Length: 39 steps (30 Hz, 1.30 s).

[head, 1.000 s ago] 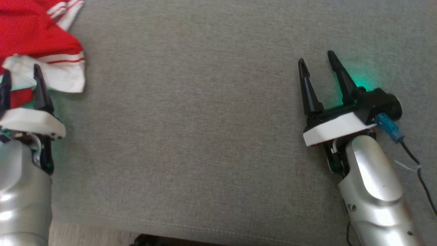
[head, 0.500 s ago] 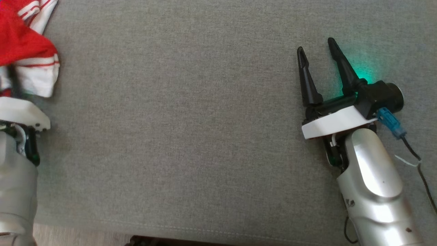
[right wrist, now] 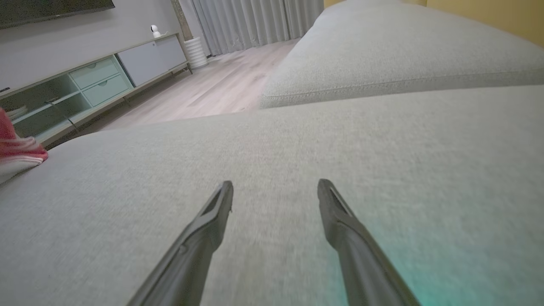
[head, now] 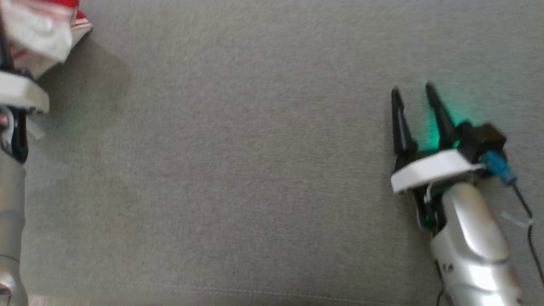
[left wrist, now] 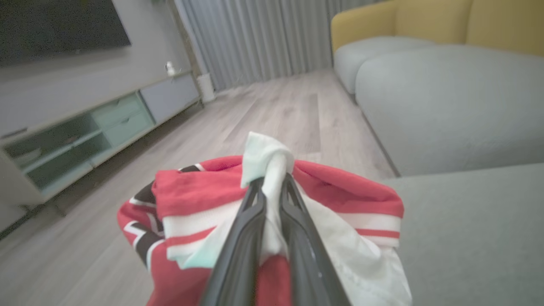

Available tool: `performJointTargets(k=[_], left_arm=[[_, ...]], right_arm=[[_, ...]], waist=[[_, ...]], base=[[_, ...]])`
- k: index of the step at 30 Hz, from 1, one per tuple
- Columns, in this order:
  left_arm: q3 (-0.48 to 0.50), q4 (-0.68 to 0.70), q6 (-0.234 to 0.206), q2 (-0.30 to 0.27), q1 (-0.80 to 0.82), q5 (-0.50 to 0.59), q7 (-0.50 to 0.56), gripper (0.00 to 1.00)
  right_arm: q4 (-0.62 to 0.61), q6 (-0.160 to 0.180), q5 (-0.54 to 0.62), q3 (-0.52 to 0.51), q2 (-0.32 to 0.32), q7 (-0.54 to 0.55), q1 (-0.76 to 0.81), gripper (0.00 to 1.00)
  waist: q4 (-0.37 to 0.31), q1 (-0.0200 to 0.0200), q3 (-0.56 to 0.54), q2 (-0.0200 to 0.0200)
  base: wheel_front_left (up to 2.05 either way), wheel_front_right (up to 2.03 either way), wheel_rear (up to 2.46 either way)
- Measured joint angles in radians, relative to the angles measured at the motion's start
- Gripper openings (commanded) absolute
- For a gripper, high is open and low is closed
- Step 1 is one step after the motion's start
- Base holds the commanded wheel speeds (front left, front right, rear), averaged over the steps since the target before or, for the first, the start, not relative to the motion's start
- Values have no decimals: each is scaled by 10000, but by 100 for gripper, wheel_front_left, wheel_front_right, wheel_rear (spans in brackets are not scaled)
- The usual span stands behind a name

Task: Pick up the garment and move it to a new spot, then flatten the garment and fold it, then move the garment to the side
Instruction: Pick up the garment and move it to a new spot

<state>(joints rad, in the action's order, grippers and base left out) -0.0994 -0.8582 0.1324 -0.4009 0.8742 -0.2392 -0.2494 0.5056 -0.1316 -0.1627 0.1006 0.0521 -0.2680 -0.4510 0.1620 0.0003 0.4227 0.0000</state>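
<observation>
The red garment [left wrist: 340, 187] with white striped trim hangs bunched from my left gripper [left wrist: 274, 180], whose fingers are shut on a white fold of it at the grey cushion's left edge. In the head view a blurred corner of the garment [head: 38, 29] shows at the top left, lifted above the cushion. A red and white edge of the garment [right wrist: 17, 155] shows at the far left of the right wrist view. My right gripper [head: 413, 88] hovers open over the cushion at the right, nothing between its fingers [right wrist: 221, 204].
A wide grey sofa cushion [head: 238, 170] lies before me. A second grey cushion [right wrist: 382, 55] and a yellow sofa back [left wrist: 446, 21] stand beyond. A low TV cabinet [left wrist: 85, 131] lines the wall across the wooden floor [left wrist: 276, 114].
The left gripper has lifted the garment off the cushion and carried it toward the upper left. The right gripper has drawn back toward me and stays open.
</observation>
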Motion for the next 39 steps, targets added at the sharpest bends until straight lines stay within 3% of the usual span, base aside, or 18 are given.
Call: performJointTargets(k=[7, 11, 17, 23, 24, 25, 26, 29, 34, 39], left_arm=[[-1216, 2236, 0, -77, -44, -25, -29, 0], [-2240, 3183, 0, 161, -160, -387, 15, 0], [-3423, 3766, 0, 1327, -495, -1047, 105, 0], [-4027, 3317, 0, 2326, -1072, -1396, 75, 0], [-4115, 3145, 0, 2418, -1198, -1394, 4, 22], [-4149, 2963, -6, 2502, -1350, -1394, -2, 67], [-4146, 2786, -50, 2587, -1523, -1396, -2, 100], [-3856, 2518, -320, 2755, -2130, -1396, -17, 100], [-2345, 3062, -1007, 2815, -3942, -1183, -29, 100], [-1141, 3716, -1271, 2859, -5801, -531, -29, 100]], right_arm=[[263, 0, -828, 293, -8, 59, 803, 100], [240, 0, -1191, 516, -8, 84, 828, 100], [194, 0, -1540, 855, -10, 86, 1075, 100], [134, 0, -1753, 1124, -21, 88, 1175, 100], [121, 0, -1779, 1131, -21, 88, 1175, 100], [117, 0, -1802, 1131, -21, 88, 1176, 100], [113, 0, -1806, 1127, -19, 86, 1176, 100], [98, 0, -1806, 1028, -17, 88, 1188, 100], [-6, 0, -1766, 907, -21, 88, 1269, 100], [-25, 0, -1609, 851, -25, 88, 1426, 100]], waist=[[-840, -2, -771, 0], [-1534, -3, -1114, 0], [-2729, -4, -1506, 0], [-3885, -4, -1725, 0], [-4031, -4, -1748, 0], [-4149, -4, -1769, 0], [-4241, -4, -1789, 0], [-4243, -5, -1873, 0], [-3705, -4, -2057, 0], [-3112, -4, -2343, 0]], base=[[0, 0, 0], [0, 0, 0], [0, 0, 0], [0, 0, 0], [0, 0, 0], [0, 0, 0], [0, 0, 0], [0, 0, 0], [0, 0, 0], [0, 0, 0]])
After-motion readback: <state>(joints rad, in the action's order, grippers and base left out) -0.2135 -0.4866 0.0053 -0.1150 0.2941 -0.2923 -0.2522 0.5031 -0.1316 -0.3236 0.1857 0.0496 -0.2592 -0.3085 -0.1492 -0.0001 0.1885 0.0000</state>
